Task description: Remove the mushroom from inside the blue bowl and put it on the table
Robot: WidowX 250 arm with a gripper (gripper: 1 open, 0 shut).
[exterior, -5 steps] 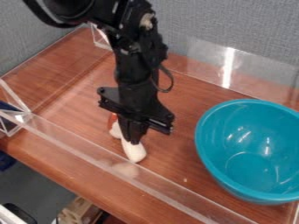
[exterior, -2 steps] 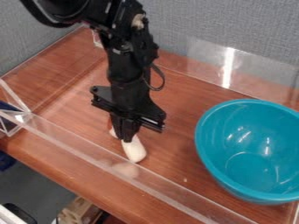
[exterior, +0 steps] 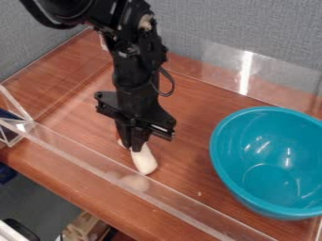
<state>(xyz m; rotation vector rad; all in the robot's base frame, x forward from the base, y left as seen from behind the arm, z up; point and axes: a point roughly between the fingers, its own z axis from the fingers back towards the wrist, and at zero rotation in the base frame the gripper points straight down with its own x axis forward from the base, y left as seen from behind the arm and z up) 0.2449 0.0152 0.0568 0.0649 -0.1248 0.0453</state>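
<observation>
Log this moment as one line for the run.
mushroom: on table, outside bowl | blue bowl: right of mushroom in view | claw: low over mushroom, grip unclear

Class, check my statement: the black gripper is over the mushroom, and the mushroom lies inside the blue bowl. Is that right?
Not quite: in the camera view the mushroom lies on the wooden table, outside the blue bowl. The black gripper is indeed over the mushroom.
</observation>
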